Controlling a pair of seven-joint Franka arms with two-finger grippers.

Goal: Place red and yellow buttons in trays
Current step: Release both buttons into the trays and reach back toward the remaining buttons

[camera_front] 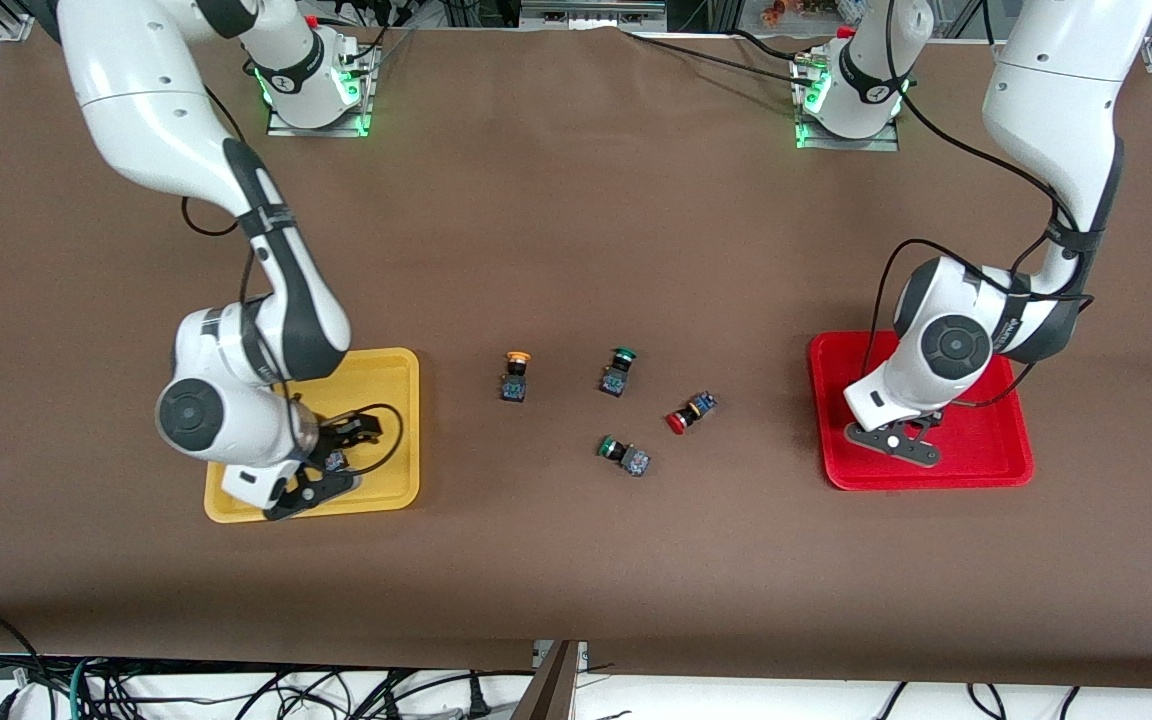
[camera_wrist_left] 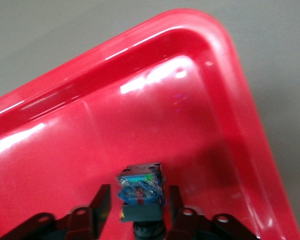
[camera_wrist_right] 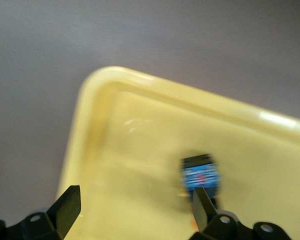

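I see left gripper point(camera_wrist_left: 138, 210) low in red tray point(camera_front: 996, 470), fingers spread either side of button point(camera_wrist_left: 140, 192), apparently just dropped. Right gripper point(camera_wrist_right: 132, 212) open over yellow tray point(camera_front: 391, 490), button point(camera_wrist_right: 201, 176) lying inside. Mid-table, toward front edge: yellow button point(camera_front: 515, 376), red button point(camera_front: 688, 414) waiting.

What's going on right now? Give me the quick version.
Left gripper over red tray, open around a button. Right gripper open over yellow tray, button beside one finger. Yellow button and red button still on table between trays. Nothing in the way.

Yellow tray point(camera_front: 391, 420), red tray point(camera_front: 996, 450), brown table point(camera_front: 576, 220), orange-capped button point(camera_front: 516, 375), red-capped button point(camera_front: 688, 413), two green-capped switches point(camera_front: 618, 372).
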